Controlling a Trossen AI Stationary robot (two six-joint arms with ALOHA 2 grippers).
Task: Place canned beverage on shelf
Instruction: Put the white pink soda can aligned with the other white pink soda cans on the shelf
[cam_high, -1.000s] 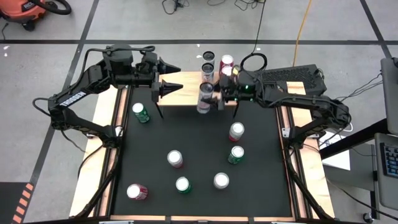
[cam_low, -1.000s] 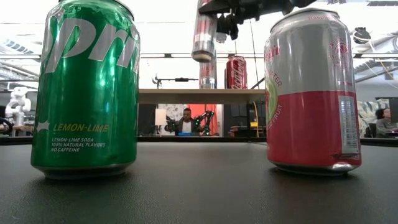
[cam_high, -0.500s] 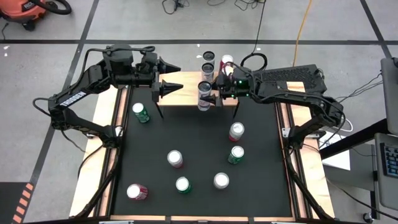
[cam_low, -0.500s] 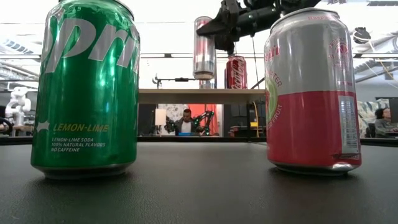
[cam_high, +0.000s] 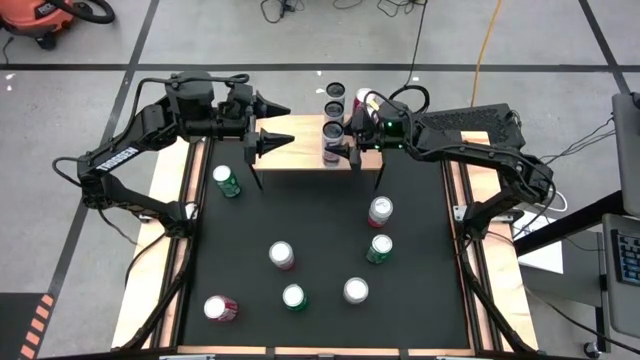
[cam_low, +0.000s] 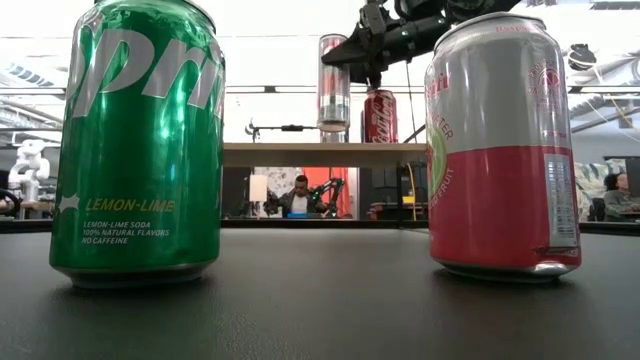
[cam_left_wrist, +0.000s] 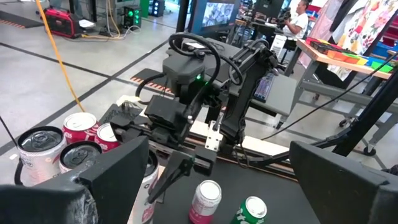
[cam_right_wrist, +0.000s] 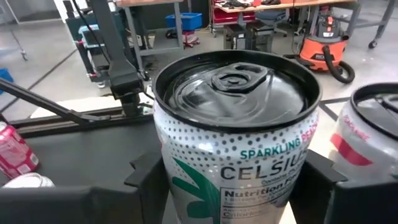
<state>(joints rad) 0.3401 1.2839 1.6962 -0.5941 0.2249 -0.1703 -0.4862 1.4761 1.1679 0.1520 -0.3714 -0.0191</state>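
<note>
placing step: right gripper clamps a tall can just above the shelf, beside cans already there; next, lower and release. left gripper waits open nearby

Bright, even overhead light — blown-out backdrop behind near cans, soft shadows.

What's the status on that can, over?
Right gripper shut on tall can, above shelf. Left gripper open, waiting by the shelf. Four cans already there.
</note>
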